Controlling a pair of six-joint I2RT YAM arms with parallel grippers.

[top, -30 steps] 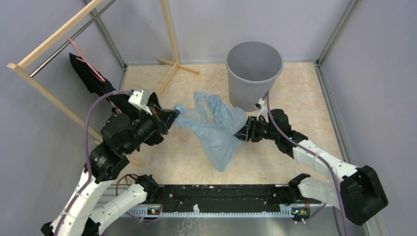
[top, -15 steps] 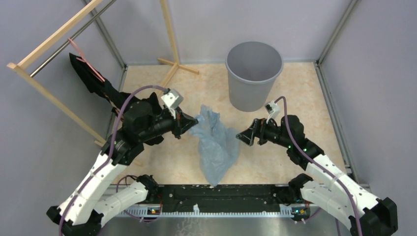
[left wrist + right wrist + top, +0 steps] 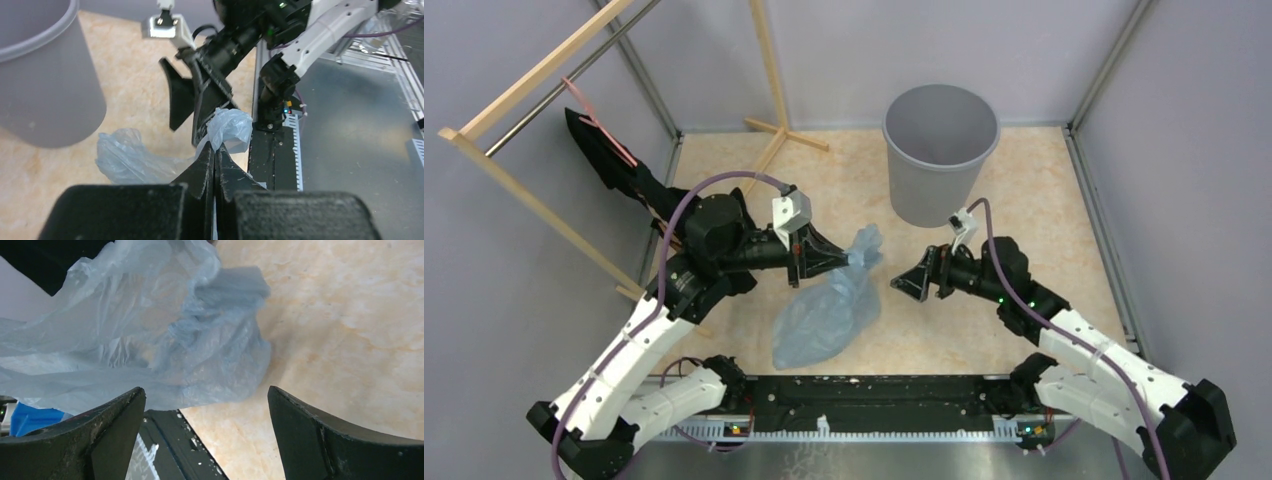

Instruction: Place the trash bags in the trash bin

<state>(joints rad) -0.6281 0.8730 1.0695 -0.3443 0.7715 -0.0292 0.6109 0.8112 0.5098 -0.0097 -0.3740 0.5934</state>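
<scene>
The pale-blue trash bag (image 3: 829, 310) hangs bunched from my left gripper (image 3: 851, 258), which is shut on its top end; the lower part droops toward the floor near the front rail. In the left wrist view the film (image 3: 231, 129) sticks out past the closed tips of my left gripper (image 3: 215, 150). My right gripper (image 3: 904, 283) is open and empty, just right of the bag, facing it. In the right wrist view the bag (image 3: 150, 340) fills the space ahead of my right gripper (image 3: 205, 392). The grey trash bin (image 3: 940, 150) stands upright at the back, also in the left wrist view (image 3: 45, 80).
A wooden rack (image 3: 534, 80) with a black cloth and pink strap (image 3: 609, 150) stands at the left. A black rail (image 3: 864, 400) runs along the near edge. Grey walls enclose the beige floor (image 3: 1044, 220).
My right gripper has let go of the bag and opened. My left gripper has carried the bag's top rightward, and the bag has bunched and swung down to the left.
</scene>
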